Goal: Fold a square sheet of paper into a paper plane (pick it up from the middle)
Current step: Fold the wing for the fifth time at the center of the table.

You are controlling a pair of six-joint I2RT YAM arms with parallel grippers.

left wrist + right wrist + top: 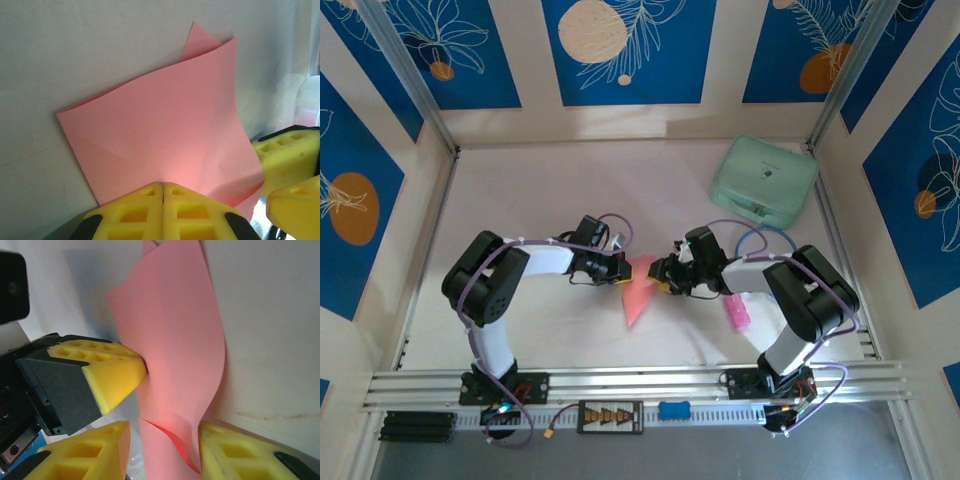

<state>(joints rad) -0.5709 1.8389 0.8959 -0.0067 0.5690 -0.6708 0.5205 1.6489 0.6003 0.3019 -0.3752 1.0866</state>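
Clenched tight at the bottom of the left wrist view: left gripper (162, 192), pinching the near edge of the square sheet of paper (160, 135). Spreads away from those jaws as a folded, bowed pink panel, 1 crease slanting across it, 2 layers showing at the far corner, pale table (75, 50) behind. Seen from above, sits between the 2 grippers at mid-table and tapers toward the arm bases, so runs lengthwise front to back, crosswise to both wrists. Opposite, right gripper (165, 442): parted, straddling a loose curled flap of the same sheet, 1 pad seemingly touching it, the other apart; no grip judged there. Equally near, both arms; held by the left alone. Likely calls for closing the right across the flap while the left anchors. Not yet a paper plane.
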